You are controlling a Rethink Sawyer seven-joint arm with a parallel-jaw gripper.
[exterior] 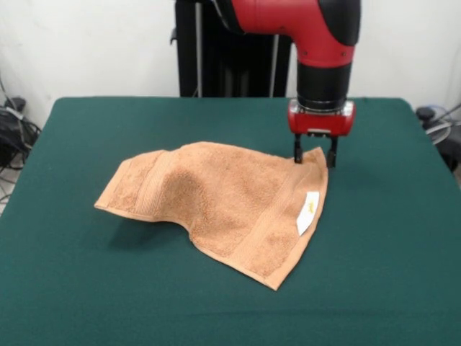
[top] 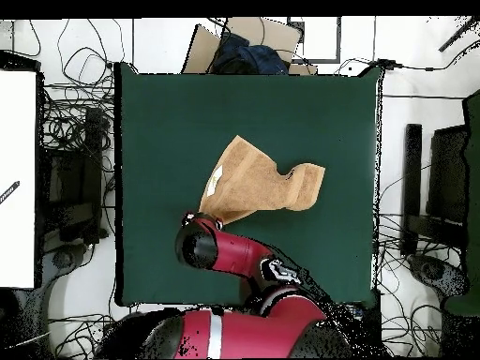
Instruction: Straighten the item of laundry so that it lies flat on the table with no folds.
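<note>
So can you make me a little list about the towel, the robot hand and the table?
towel: orange-tan towel, rumpled, a raised hump in it, not flat
label: small white label near the edge on the gripper's side
gripper: gripper open, fingertips down at one towel corner, one either side of it
table: dark green table, towel near its middle
task state: not yet straightened

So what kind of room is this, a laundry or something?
More likely a robotics lab or test room. A red robot arm's claw works an orange towel on a green table, and loose cables and equipment crowd the floor around it.
</note>
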